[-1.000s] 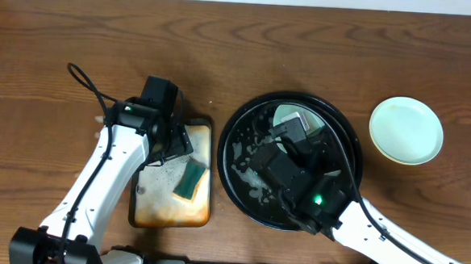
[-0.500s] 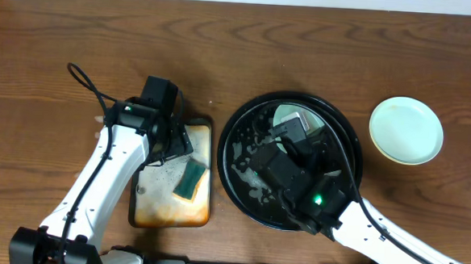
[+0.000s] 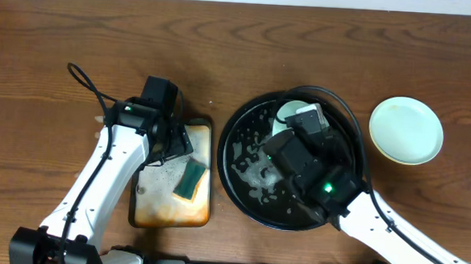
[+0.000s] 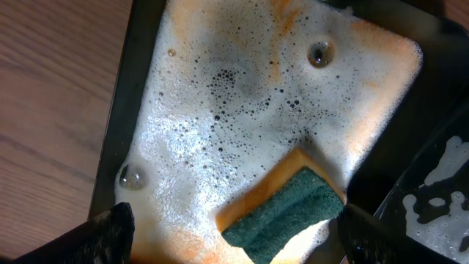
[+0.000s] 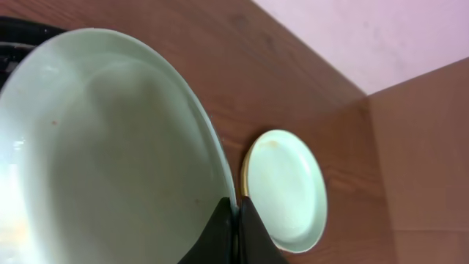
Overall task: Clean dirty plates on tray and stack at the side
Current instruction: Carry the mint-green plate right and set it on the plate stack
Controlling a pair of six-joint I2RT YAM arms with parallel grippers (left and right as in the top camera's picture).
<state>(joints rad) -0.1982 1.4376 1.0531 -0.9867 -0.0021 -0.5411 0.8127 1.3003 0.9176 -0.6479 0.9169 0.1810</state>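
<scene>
Right wrist: gripper [image 5: 236, 211] tight on plate [image 5: 110, 154]

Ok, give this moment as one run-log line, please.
left gripper open over sponge | right gripper shut on mint plate over tray | side stack: two plates

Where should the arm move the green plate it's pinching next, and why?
Probably lift it and swing it over to the stack beside the black tray. The right gripper has its jaws shut on the rim of the green plate, which looks clean, and the sponge lies in its soapy tray.
</scene>
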